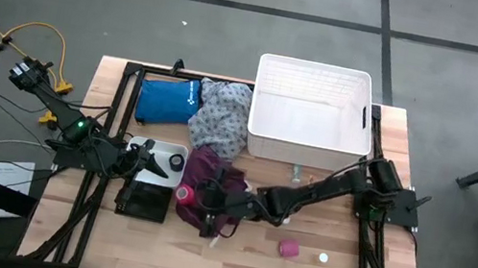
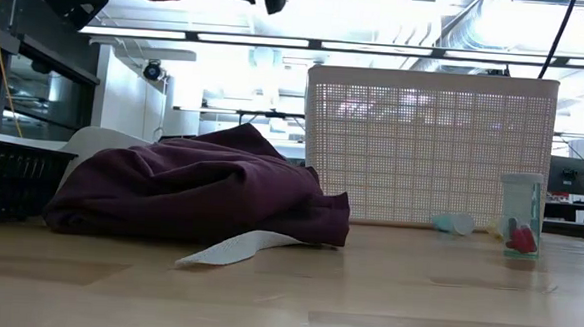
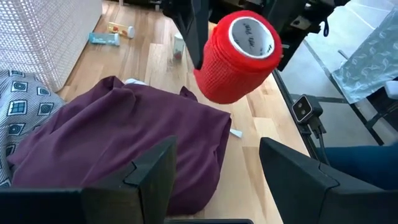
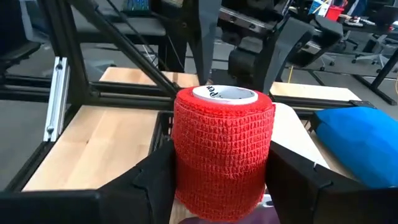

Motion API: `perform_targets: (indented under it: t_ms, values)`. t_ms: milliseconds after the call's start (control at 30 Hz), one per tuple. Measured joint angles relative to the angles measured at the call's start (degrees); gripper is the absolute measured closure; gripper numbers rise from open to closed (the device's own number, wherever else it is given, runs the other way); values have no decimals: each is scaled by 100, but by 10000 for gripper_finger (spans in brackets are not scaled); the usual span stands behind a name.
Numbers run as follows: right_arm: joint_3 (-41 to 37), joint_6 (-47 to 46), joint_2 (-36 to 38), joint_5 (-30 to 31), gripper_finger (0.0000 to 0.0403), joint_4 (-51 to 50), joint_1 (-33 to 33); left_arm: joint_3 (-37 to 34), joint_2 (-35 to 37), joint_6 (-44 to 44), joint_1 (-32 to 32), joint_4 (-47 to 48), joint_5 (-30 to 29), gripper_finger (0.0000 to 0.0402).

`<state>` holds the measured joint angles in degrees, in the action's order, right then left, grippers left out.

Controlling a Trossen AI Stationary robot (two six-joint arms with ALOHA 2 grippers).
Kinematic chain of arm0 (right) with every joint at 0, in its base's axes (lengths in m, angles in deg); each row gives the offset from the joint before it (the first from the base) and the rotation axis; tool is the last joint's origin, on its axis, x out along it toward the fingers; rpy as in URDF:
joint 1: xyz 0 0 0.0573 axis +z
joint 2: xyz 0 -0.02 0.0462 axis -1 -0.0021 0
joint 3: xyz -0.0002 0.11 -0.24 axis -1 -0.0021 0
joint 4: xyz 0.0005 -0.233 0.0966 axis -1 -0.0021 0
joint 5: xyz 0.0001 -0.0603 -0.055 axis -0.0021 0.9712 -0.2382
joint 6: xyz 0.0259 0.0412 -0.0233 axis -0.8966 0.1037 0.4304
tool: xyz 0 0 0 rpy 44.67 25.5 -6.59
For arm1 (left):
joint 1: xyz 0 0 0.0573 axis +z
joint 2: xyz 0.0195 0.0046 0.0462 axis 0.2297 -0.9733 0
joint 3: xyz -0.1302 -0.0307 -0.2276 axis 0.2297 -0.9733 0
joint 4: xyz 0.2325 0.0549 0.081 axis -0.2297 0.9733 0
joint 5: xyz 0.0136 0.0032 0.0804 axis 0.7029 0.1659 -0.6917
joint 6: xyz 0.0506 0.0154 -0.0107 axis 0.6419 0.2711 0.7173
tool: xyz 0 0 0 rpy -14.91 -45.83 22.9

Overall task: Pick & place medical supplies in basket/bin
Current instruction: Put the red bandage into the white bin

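Between the right gripper's (image 4: 217,180) jaws sits a red roll (image 4: 222,152).

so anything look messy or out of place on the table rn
Mostly the cloth: the maroon garment lies crumpled in a heap mid-table, a white paper strip sticking out beneath it. A pink roll sits loose on the wood, outside the empty white basket. The right hand holds a red roll.

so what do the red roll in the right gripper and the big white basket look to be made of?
Red roll: looks like crinkled woven elastic wrap, matte, wound on a white core. White basket: apparently rigid plastic, with fine lattice walls that light shows through. The right gripper is clamped on the roll.
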<state>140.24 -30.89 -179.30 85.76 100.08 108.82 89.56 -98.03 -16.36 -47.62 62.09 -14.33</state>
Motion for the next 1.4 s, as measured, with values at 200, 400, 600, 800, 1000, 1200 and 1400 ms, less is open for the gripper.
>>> perform_targets:
  t_ms: [200,400,600,800,1000,1200,1400]
  values:
    - [0,-76,2,19,202,-29,-9,0,0,0,0,1,0,179]
    - [0,-76,2,25,202,-41,-7,0,0,0,0,1,0,179]
    - [0,-78,4,5,202,-91,-9,0,0,0,0,4,0,179]
    - [0,-78,4,-13,202,-106,-9,0,0,0,0,-96,0,179]
    - [0,-78,4,-16,202,-115,-7,0,0,0,0,-228,0,179]
    - [0,-78,4,-20,202,-116,-7,0,0,-2,0,-228,0,179]
    - [0,-81,4,-18,202,-114,-7,0,0,353,0,-448,-31,179]
